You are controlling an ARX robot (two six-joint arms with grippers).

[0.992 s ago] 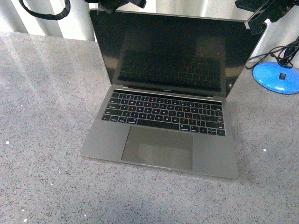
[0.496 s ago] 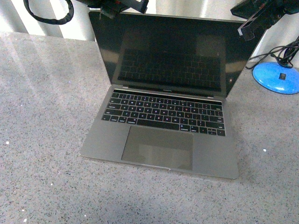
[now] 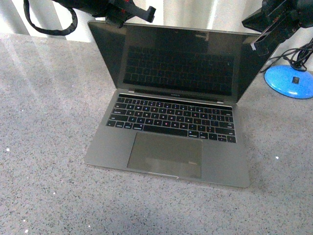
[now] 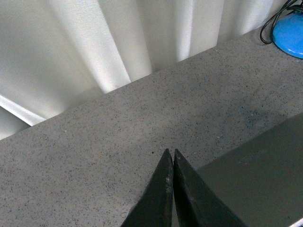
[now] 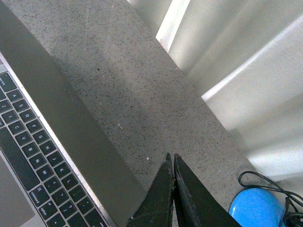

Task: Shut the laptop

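Observation:
The laptop [image 3: 168,147] stands open on the grey speckled table [image 3: 44,147], its black screen [image 3: 176,61] dark and leaning towards the keyboard. My left gripper [image 3: 149,11] is shut and sits at the lid's top left corner. My right gripper [image 3: 255,43] is shut and sits at the lid's top right corner. In the left wrist view the closed fingertips [image 4: 166,163] point down behind the grey lid back [image 4: 255,179]. In the right wrist view the shut gripper [image 5: 171,156] hangs over the table beside the lid [image 5: 71,118], with the keyboard [image 5: 28,156] past it.
A blue round base [image 3: 289,81] with black cables lies on the table to the right of the laptop; it also shows in the left wrist view [image 4: 291,28] and the right wrist view [image 5: 255,210]. White curtains [image 3: 190,12] hang behind the table. A black cable loop [image 3: 49,24] hangs at upper left.
The lid's top edge has come lower and forward, tilting the screen further over the keyboard. Both grippers have moved down and forward with the lid's corners.

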